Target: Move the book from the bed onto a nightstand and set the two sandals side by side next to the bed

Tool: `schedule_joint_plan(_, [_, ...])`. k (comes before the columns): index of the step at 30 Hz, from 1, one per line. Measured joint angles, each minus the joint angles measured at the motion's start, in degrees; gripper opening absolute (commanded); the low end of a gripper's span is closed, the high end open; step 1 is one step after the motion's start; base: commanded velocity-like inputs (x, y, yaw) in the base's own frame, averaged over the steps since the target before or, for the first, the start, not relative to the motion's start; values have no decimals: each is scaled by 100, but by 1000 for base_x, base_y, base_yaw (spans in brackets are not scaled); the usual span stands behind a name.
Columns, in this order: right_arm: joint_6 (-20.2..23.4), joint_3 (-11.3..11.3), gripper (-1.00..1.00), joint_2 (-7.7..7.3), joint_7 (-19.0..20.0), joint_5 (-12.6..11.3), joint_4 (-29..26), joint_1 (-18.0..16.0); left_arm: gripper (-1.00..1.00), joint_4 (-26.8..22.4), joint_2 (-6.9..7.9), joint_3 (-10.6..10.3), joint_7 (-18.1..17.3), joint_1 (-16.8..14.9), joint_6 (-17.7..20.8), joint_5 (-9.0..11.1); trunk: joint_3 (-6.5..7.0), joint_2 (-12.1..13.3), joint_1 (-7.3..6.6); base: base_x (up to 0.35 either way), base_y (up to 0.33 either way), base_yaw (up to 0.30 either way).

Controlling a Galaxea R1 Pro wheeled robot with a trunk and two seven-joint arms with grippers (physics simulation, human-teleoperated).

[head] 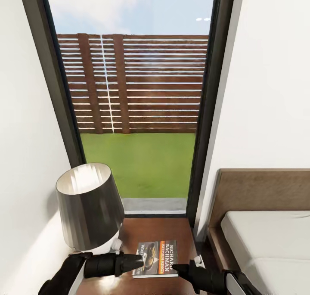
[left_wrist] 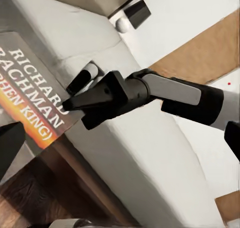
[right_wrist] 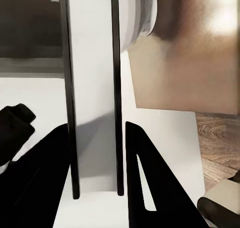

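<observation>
Book point(head: 157, 259) is held by the right claw above the glossy tabletop of the nightstand point(head: 155, 230), cover up, its orange and white lettering readable, near the front edge with the lamp point(head: 88, 206) standing to its left and the bed point(head: 262, 239) off to the right. The left claw point(head: 137, 262) rests at the book's left edge and the right claw point(head: 178, 269) at its right edge, so the paperback sits between the two. In the left wrist view the right claw point(left_wrist: 75, 101) shows with its fingertips drawn together to a point just at the cover's edge point(left_wrist: 30, 93), clenched on the book; whether the left claw is released or clenched I cannot tell, as its fingers run together in the head view. As a judgement, this part of the task looks not yet done, with the book still held above the nightstand. It should handle as a light, thin, slightly bendy thing with a slick cover that would slide on the polished wood; lying flat, it would offer little to pinch, so the best hold would be across an edge nudged past the front of the tabletop. No sandals appear here.
</observation>
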Motion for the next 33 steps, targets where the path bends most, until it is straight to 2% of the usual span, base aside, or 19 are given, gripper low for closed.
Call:
schedule_joint_plan(3, [-1, -2, -100, 0, 1, 1, 0, 0, 100, -528, -27, -11, -47, 3, 466, 15, -54, -120, 66, 0, 0, 0])
schedule_joint_plan(5, [0, -5, -100, 0, 2, 1, 0, 0, 100, -625, -37, -13, -54, 4, 565, 22, -90, -200, 110, 0, 0, 0])
schedule_joint_plan(33, [-1, -8, -100, -6, 4, -5, 0, 0, 100, -647, -51, -14, -2, 4, 600, 14, -593, -1324, 725, 0, 0, 0])
